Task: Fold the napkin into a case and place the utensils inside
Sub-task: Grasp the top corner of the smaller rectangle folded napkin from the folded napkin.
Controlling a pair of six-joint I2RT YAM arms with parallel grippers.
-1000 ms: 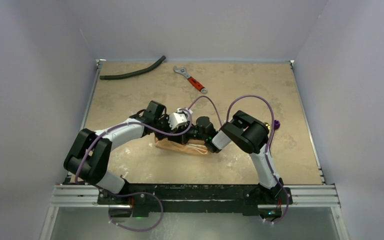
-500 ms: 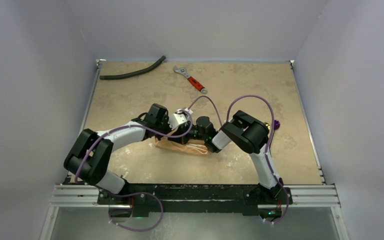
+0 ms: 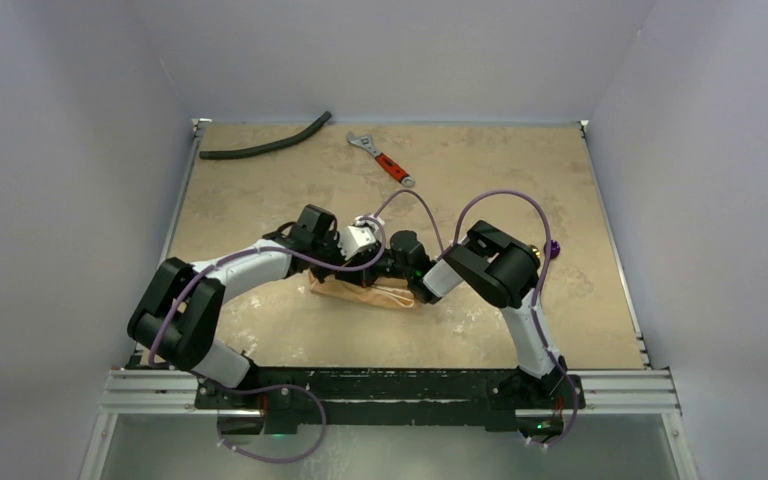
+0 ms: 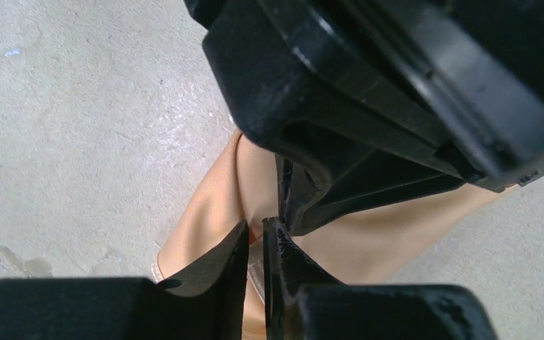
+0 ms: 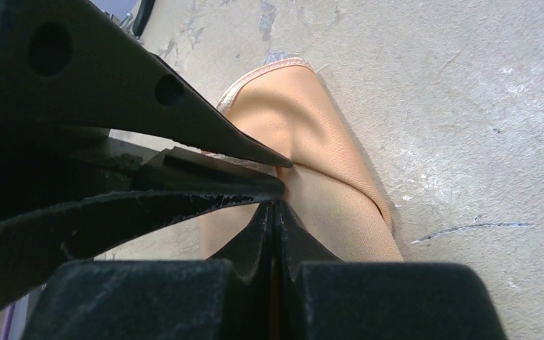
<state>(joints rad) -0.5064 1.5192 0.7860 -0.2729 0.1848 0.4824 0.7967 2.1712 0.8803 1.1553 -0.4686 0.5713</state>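
Napkin [image 5: 326,142] under both, right gripper [image 5: 275,210] closed, left gripper [image 4: 255,237] nearly shut — hold unclear

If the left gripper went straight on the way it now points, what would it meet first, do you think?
Most likely the napkin, which lies folded right at the tips of the left gripper. The right gripper stands just beyond in the same line, though depth there is hard to judge.

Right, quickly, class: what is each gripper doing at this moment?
Left gripper: nearly closed, pinching a fold of the napkin.
Right gripper: closed, tips on the napkin; whether it grips cloth cannot be told.
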